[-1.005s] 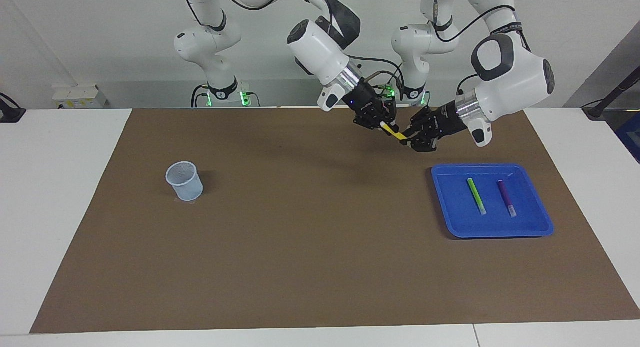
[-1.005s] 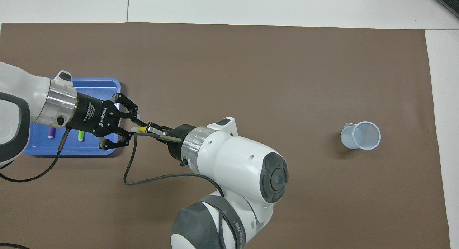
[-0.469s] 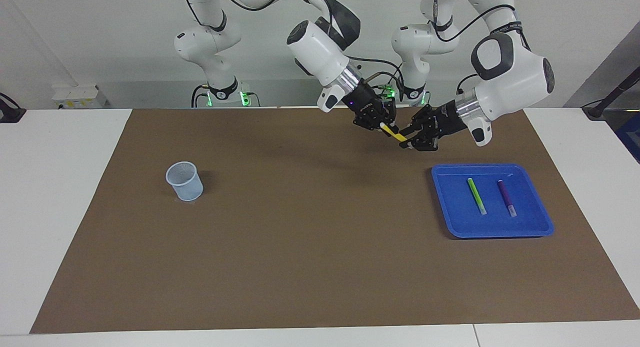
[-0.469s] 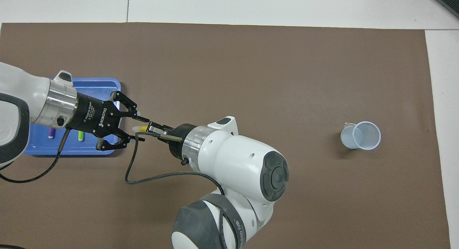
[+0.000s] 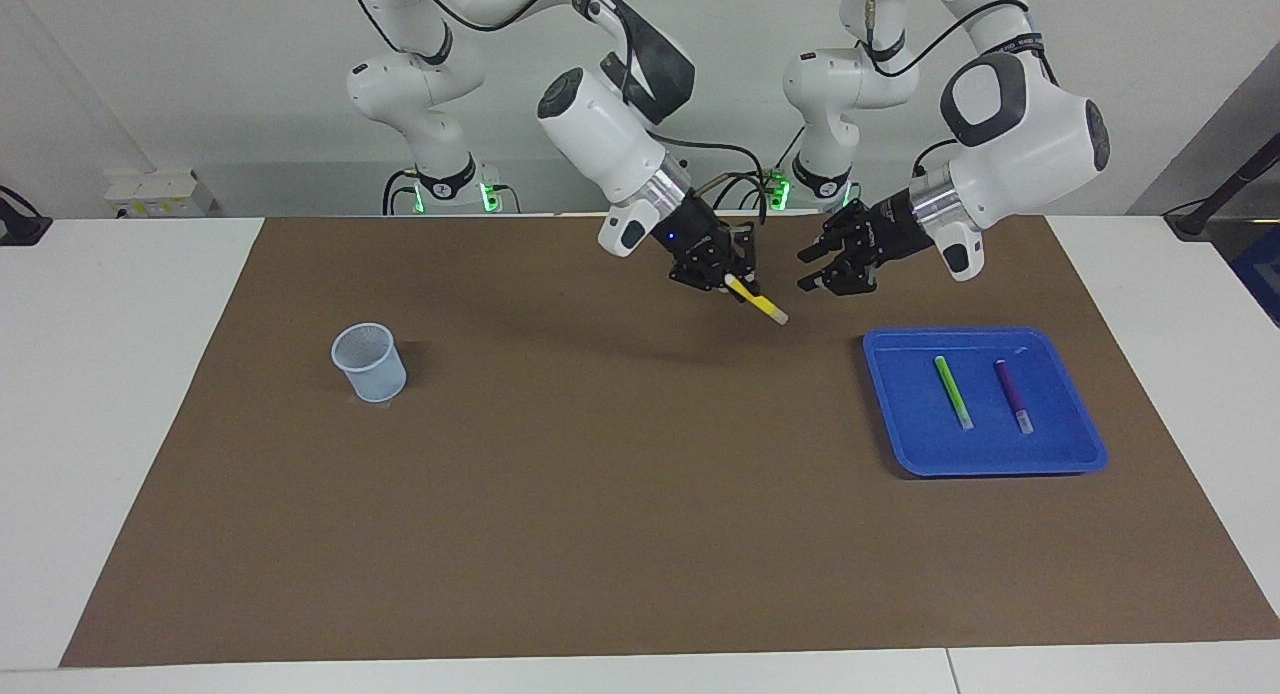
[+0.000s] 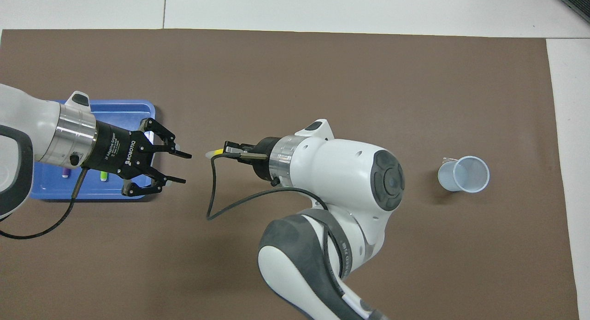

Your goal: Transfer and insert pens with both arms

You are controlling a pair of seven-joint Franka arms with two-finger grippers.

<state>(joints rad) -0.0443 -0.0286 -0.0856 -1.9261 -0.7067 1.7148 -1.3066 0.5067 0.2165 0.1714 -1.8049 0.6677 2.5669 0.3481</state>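
Observation:
My right gripper (image 5: 735, 279) (image 6: 229, 150) is shut on the yellow pen (image 5: 758, 302) (image 6: 214, 153), which slants down with its pale end lowest, in the air over the brown mat (image 5: 600, 494). Beside it, my left gripper (image 5: 815, 269) (image 6: 183, 167) hangs open and holds nothing, over the mat at the edge of the blue tray (image 5: 900, 444) (image 6: 92, 193). The lime green pen (image 5: 952, 391) (image 6: 104, 175) and the purple pen (image 5: 1013, 396) (image 6: 66, 174) lie side by side in the tray, mostly covered by the left wrist in the overhead view.
A pale translucent cup (image 5: 369, 362) (image 6: 463, 174) stands upright on the mat toward the right arm's end of the table. White tabletop (image 5: 120, 394) borders the mat.
My left gripper let go of the yellow pen and opened. My right gripper then carried the pen away from it, toward the cup's end of the table.

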